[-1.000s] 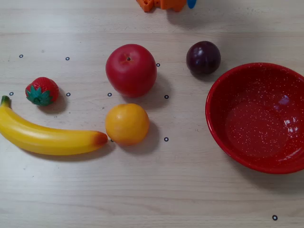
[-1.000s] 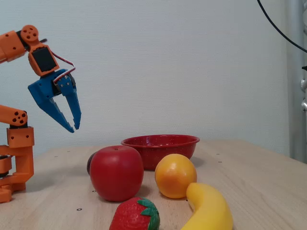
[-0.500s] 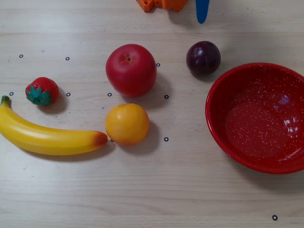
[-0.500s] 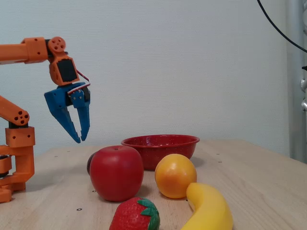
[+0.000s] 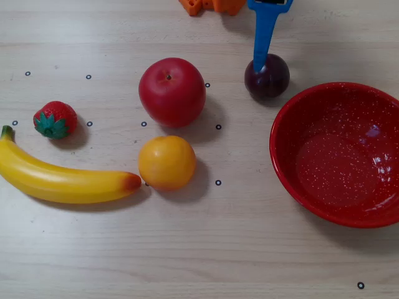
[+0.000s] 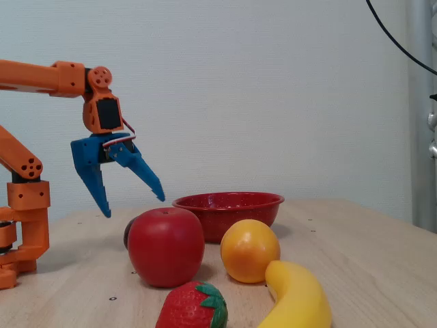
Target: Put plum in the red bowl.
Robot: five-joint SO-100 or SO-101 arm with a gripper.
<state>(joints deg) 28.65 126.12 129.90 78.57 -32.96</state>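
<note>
The plum (image 5: 267, 76) is a small dark purple ball on the table, just left of the red bowl's (image 5: 280, 168) far rim. In the fixed view only a dark sliver of the plum (image 6: 127, 234) shows behind the apple. My blue gripper (image 6: 132, 203) is open and empty, hanging above the table with its jaws spread wide. In the overhead view one blue finger (image 5: 264, 37) reaches down from the top edge, its tip over the plum's upper left side. The red bowl (image 6: 225, 217) stands empty.
A red apple (image 5: 172, 91) lies left of the plum, with an orange (image 5: 166, 162) in front of it. A banana (image 5: 62, 179) and a strawberry (image 5: 55, 119) lie at the left. The orange arm base (image 6: 24, 225) stands at the back.
</note>
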